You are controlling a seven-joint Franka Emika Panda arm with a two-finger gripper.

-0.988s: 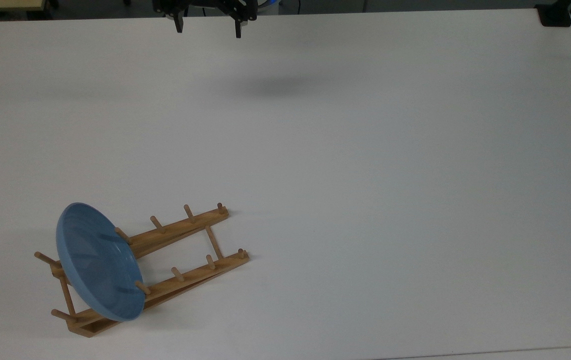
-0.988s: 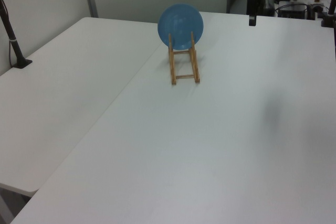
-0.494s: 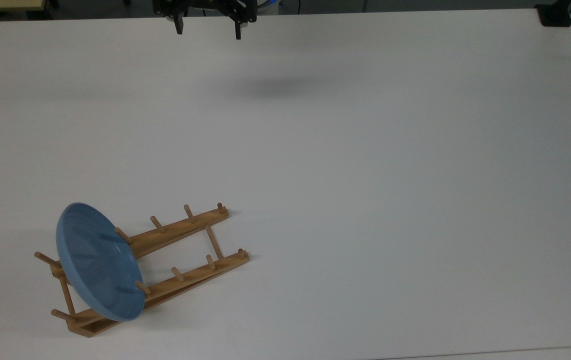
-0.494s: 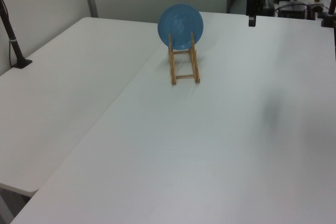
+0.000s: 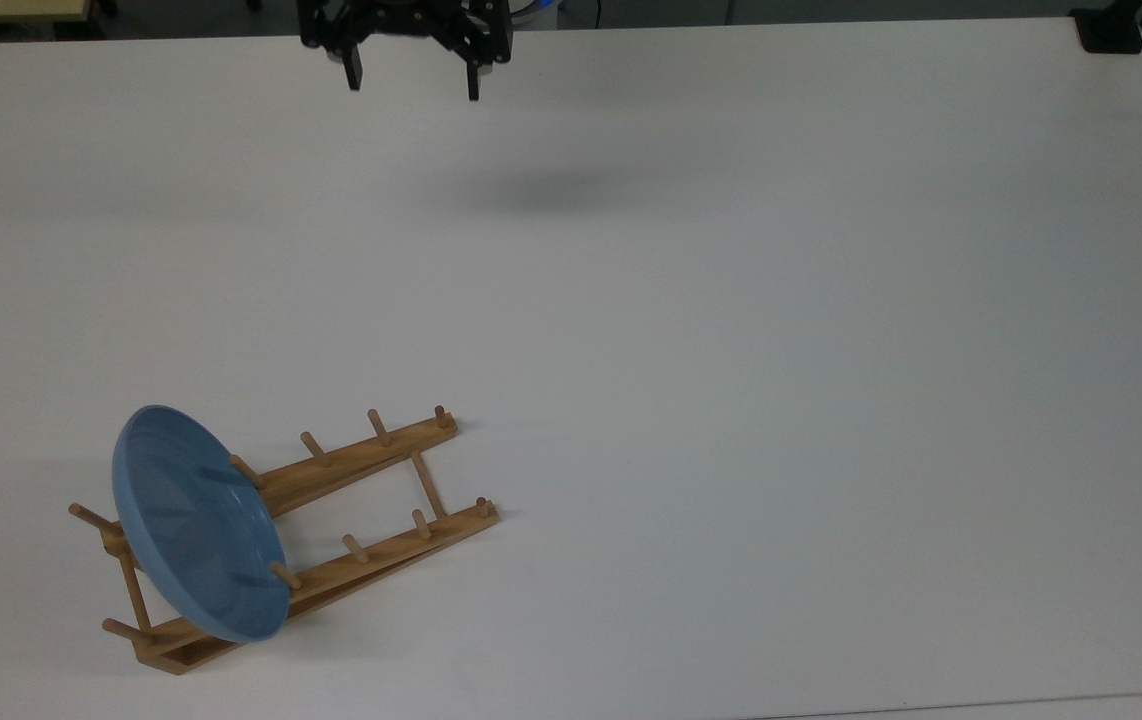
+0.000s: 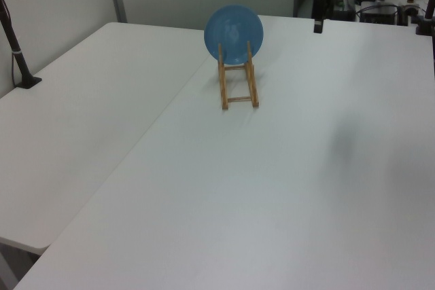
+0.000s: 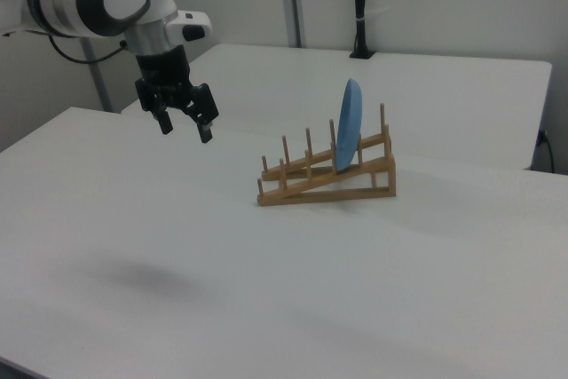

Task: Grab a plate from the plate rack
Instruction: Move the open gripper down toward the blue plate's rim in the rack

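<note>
Wooden plate rack (image 5: 331, 520) | blue plate (image 5: 196, 525) upright in its high end | gripper (image 5: 413, 85) well apart from rack, spread wide, empty

The round light-blue plate (image 5: 199, 523) stands on edge in the light-brown wooden pegged plate rack (image 5: 351, 520), at the lower left of the top view. The black two-finger gripper (image 5: 411, 88) hangs at the top edge, well apart, above the white table (image 5: 731, 350).

Even overhead light washing the white table (image 5: 731, 350) bright, soft diffuse shadow lying under the raised gripper (image 5: 413, 88) in the top view, faint shadow pooling beside the plate rack (image 5: 371, 500), mild sheen showing on the plate (image 5: 193, 525), slight softness dulling the left view
</note>
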